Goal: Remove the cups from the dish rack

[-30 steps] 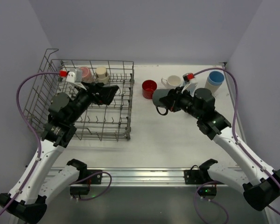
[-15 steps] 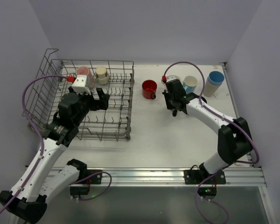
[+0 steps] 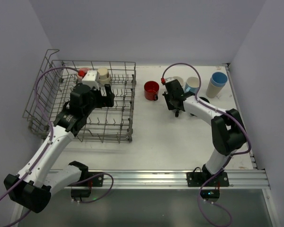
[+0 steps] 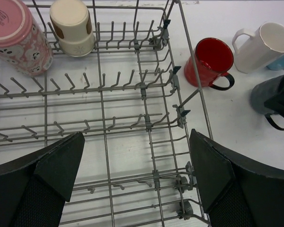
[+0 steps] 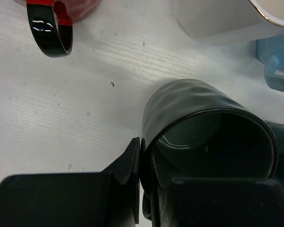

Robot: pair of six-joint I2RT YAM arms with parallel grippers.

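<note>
White bench. Right claw clamps dark mug, 1 o'clock: release likely due. Left claw gapes empty over dish rack; pink cup likely next.

Counter: white, faint wood grain, a few dark specks.
Walls: plain pale lilac.
Rail: silver metal, along near edge.
</note>
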